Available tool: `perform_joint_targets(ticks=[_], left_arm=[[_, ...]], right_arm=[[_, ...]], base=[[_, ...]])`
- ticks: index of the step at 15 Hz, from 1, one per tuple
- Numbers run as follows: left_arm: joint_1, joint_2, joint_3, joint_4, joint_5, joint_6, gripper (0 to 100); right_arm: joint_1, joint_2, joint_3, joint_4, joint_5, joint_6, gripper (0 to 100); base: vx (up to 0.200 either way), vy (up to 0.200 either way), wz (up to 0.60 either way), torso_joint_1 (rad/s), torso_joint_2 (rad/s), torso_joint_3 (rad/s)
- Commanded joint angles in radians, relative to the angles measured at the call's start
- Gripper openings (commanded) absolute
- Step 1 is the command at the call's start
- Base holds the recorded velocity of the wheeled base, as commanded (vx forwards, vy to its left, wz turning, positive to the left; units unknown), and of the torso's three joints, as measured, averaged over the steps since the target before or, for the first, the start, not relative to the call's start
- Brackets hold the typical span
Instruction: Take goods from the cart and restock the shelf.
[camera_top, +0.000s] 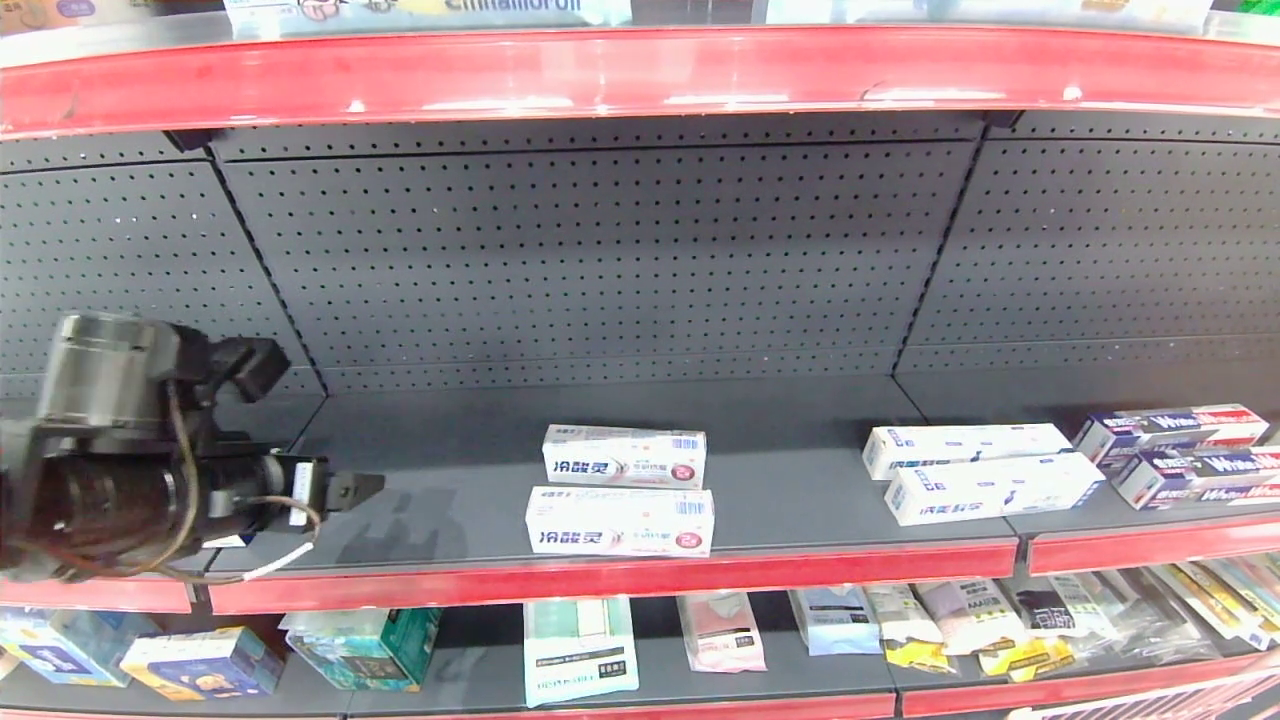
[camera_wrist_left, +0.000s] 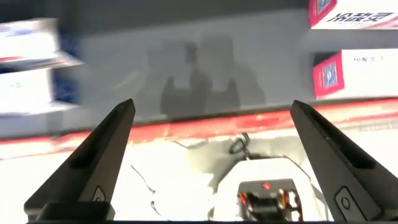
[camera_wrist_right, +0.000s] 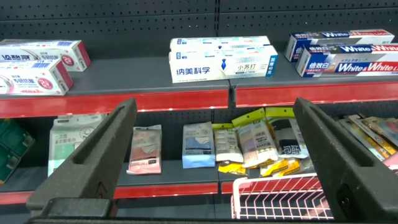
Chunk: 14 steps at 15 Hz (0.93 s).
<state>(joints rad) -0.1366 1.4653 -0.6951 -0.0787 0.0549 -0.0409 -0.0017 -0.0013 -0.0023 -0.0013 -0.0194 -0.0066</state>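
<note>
1. Right wrist view is showing the cart (camera_wrist_right: 280, 196) as white wire with a white rim, standing in front of the lower shelf; whatever goods it is carrying are lying out of sight.
2. Right hand (camera_wrist_right: 214, 162) is hanging close to that cart and facing the shelf front, with its fingers spread wide apart and gripping nothing.
3. Left hand (camera_top: 360, 488) is hovering at the red front edge of the middle shelf (camera_top: 470, 440), toward its left end, fingers likewise apart and empty.
4. Two pink-and-white boxes (camera_top: 620, 521) are lying mid-shelf, one behind the other, long axes running along the front edge. A white-and-blue pair (camera_top: 995, 487) and some blue boxes (camera_top: 1190, 470) are lying the same way toward the right end.
5. Judging from this, the coming pick is turning on the cart lying low and nearer the right arm. The bare stretch between the left hand and the pink-and-white boxes is looking like the gap to fill, box laid parallel to the front edge.
</note>
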Motion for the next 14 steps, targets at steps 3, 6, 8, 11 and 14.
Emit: perform_joint_targets(ticks=[3,6,8,11,14], left_arm=[[0.075,-0.836,0.282,0.192,-0.059,0.062,100],[0.074,-1.212,0.401,0.277,-0.070,0.056,100],[0.074,-1.366,0.457,0.301,-0.064,0.059,100],[0.127,-1.442,0.531,0.313,0.036,0.062,100],[0.135,-1.465,0.580,0.274,0.037,0.055,100]], right_arm=[[0.000,0.001,-0.001,0.000,0.001,-0.001,100],[0.000,0.001,0.001,0.000,0.001,-0.001,100],[0.000,0.001,-0.001,0.000,0.001,-0.001,100],[0.000,0.001,-0.001,0.000,-0.001,-0.001,100],[0.000,0.001,-0.001,0.000,0.001,-0.001,100]], base=[[0.000,0.000,0.00,0.000,0.00,0.000],[0.000,0.000,0.00,0.000,0.00,0.000],[0.000,0.000,0.00,0.000,0.00,0.000],[0.000,0.000,0.00,0.000,0.00,0.000],[0.000,0.000,0.00,0.000,0.00,0.000]])
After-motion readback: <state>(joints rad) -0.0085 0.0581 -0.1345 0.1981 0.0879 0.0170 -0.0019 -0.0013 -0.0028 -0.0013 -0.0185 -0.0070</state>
